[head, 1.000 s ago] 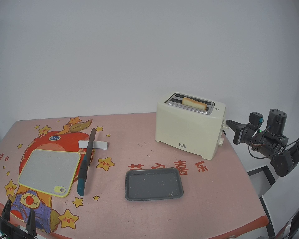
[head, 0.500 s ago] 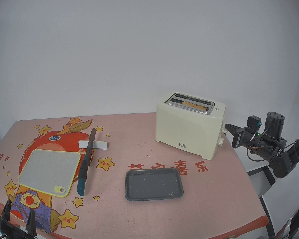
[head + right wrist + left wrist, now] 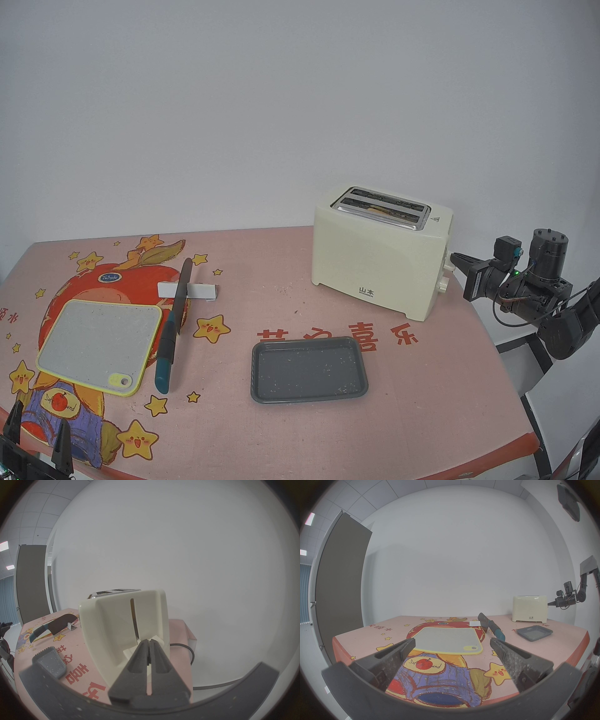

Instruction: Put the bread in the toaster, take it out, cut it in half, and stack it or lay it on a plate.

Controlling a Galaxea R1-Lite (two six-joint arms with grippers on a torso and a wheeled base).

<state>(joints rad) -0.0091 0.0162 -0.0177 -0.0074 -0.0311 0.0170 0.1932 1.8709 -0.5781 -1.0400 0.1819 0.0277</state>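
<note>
The cream toaster (image 3: 381,256) stands at the back right of the table. The bread (image 3: 377,211) sits low in its near slot, with just its top edge showing. My right gripper (image 3: 454,257) is shut, and its tips rest on the lever (image 3: 132,652) at the toaster's (image 3: 109,627) right end, low in the lever slot. The right gripper (image 3: 149,642) holds nothing between its fingers. A dark grey tray-shaped plate (image 3: 309,369) lies in front of the toaster. My left gripper (image 3: 452,642) hangs open over the table's front left corner, holding nothing.
A grey cutting board (image 3: 100,344) with a yellow rim lies at the left. A knife (image 3: 172,328) with a teal handle lies beside it, its blade on a white rest (image 3: 200,290). The toaster's cord (image 3: 184,652) trails behind it near the table's right edge.
The bread has sunk from standing above the slot to down inside the toaster. My right gripper has moved down along the toaster's end with the lever.
</note>
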